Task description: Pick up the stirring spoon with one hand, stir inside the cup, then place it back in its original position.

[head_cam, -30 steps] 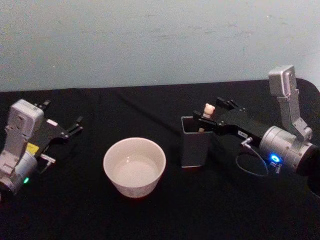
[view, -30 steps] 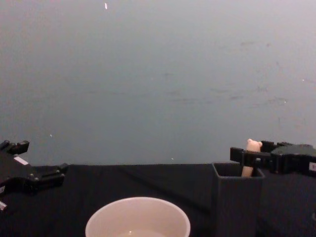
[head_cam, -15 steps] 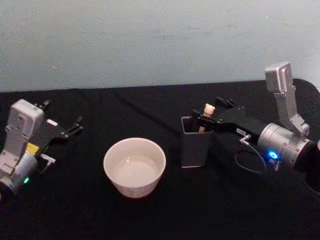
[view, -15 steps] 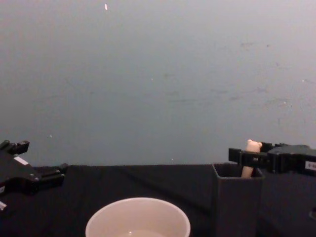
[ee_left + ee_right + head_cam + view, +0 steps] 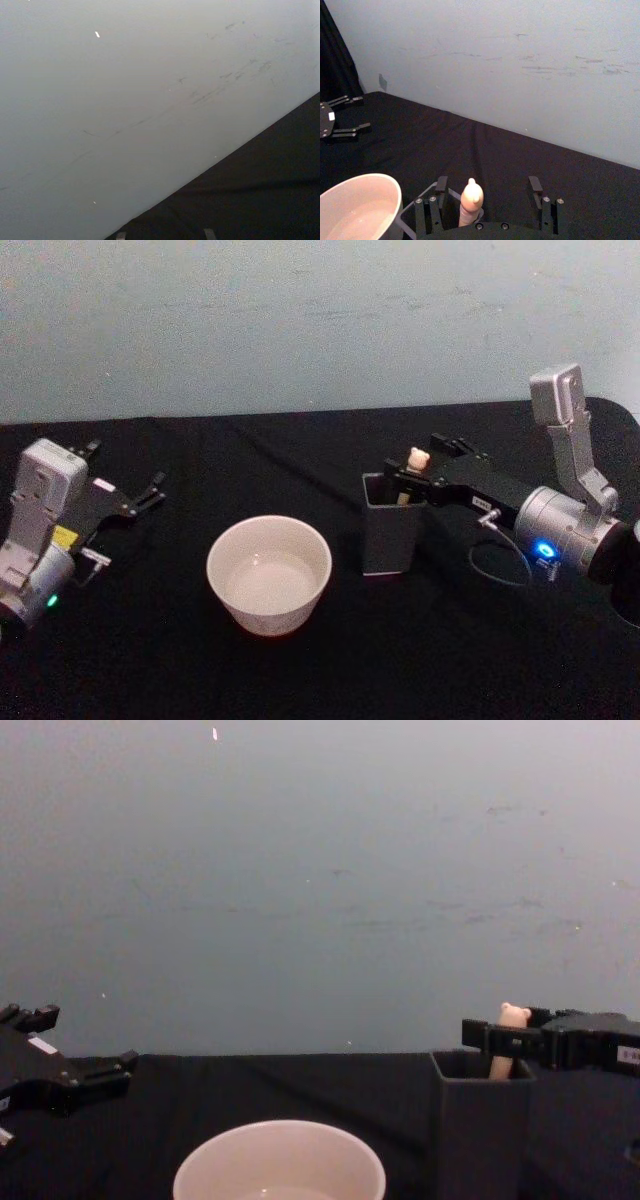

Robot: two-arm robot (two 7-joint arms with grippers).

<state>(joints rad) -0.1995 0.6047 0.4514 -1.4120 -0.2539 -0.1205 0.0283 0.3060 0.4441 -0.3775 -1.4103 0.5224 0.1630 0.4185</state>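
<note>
The stirring spoon (image 5: 471, 202) is stood in the dark grey holder (image 5: 390, 540) beside the cup (image 5: 268, 575); its handle is straddled, ungripped, by the wide-open right pincer (image 5: 487, 181); closing, then lifting, is likely called for next; the left pincer (image 5: 125, 475) is parked, open.

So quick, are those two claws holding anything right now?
Left gripper: open, empty.
Right gripper: open around the stirring spoon, not gripping it.

The tabletop (image 5: 300, 670) is covered in matt black cloth, a bit creased. The cup (image 5: 265, 615) looks like smooth glossy cream ceramic. The holder (image 5: 388, 540) is matt dark grey, plastic-looking. The stirring spoon (image 5: 415, 462) handle is smooth beige-pink. The right end effector (image 5: 487, 185) is matt black, with a silvery-grey housing. The wall (image 5: 300, 320) is matt and scuffed.
</note>
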